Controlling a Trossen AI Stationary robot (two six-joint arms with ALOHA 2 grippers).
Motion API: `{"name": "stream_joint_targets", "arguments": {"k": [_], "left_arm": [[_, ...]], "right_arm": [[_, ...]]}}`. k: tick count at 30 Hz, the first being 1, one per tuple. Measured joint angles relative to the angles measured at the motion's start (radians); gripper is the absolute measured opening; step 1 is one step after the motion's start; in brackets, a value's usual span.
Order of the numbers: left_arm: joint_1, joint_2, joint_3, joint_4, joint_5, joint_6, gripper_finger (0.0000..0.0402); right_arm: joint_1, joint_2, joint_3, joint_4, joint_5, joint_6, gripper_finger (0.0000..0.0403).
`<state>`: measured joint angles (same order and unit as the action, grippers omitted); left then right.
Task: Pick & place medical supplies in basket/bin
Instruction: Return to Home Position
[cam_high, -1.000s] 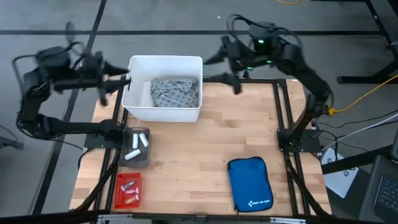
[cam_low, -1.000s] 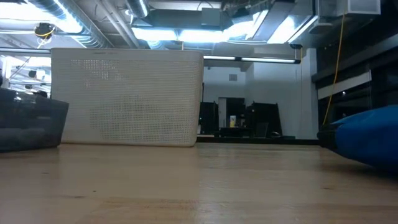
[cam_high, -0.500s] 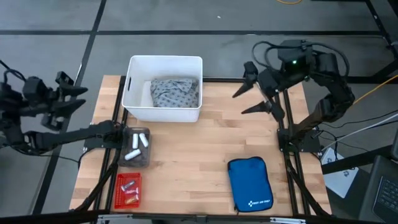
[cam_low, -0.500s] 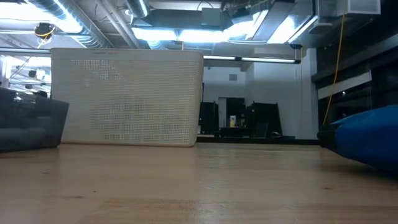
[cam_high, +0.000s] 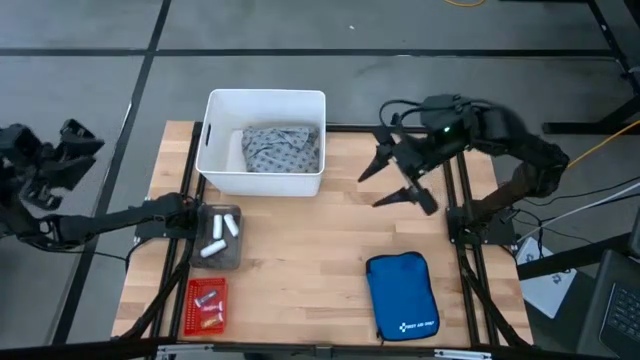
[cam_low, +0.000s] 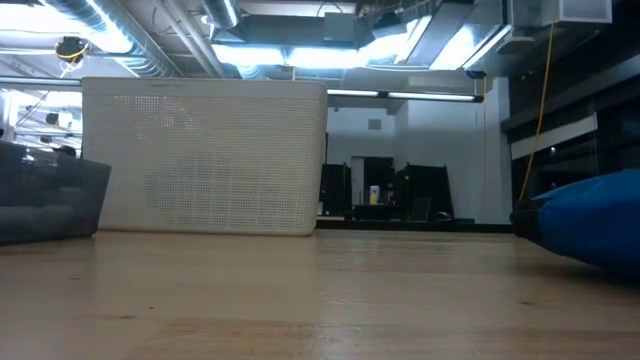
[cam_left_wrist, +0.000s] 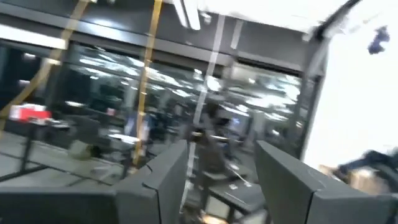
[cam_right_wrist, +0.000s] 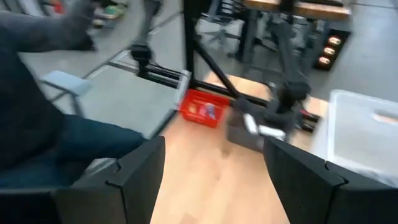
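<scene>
The grey-blue dotted garment (cam_high: 282, 148) lies bunched inside the white tub (cam_high: 222, 178) at the table's far side. White rolls (cam_high: 221, 236) lie in a small dark tray (cam_high: 222, 258). The red basket (cam_high: 207, 305) at the near left corner holds a few tiny items. My right gripper (cam_high: 385, 185) hangs open above the table's right part, right of the tub, with nothing between its fingers (cam_right_wrist: 134, 174). My left gripper (cam_left_wrist: 221, 149) is open and empty, out beyond the table's left edge (cam_high: 68, 150).
A blue zip pouch (cam_high: 402, 297) with a white logo lies at the near right. In the low view the tub's wall (cam_low: 205, 155) stands left of centre, with the dark tray (cam_low: 50, 205) beside it. Bare wood lies between tub and pouch.
My left gripper has drawn back from the tub's left side, out past the table's left edge, turning as it went. My right gripper has come from beyond the far edge, beside the tub, toward the near edge over the table's right part. Both have stayed open.
</scene>
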<state>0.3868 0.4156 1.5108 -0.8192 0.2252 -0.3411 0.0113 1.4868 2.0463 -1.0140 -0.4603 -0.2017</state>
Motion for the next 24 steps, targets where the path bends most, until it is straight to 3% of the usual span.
{"name": "stream_joint_targets", "arguments": {"k": [4,8,11,16,24], "left_arm": [[0.003,-0.042,-0.009,-0.111,0.096,0.095,0.0184],[0.080,-0.155,-0.208,-0.096,0.092,0.167,0.0184],[0.118,-0.262,-0.424,0.025,0.106,0.198,0.0184],[0.140,-0.403,-0.762,0.334,0.218,0.200,0.0184],[0.139,-0.386,-1.112,0.638,0.204,0.188,0.0184]], "right_arm": [[-0.002,-0.130,-0.292,0.241,0.027,0.018,0.0271],[0.004,-0.332,-0.608,0.490,0.007,0.044,0.0271],[0.026,-0.491,-0.841,0.644,0.079,0.097,0.0271],[0.064,-0.739,-1.124,0.774,0.196,0.162,0.0271],[0.086,-1.035,-1.425,0.794,0.358,0.198,0.0271]]}}
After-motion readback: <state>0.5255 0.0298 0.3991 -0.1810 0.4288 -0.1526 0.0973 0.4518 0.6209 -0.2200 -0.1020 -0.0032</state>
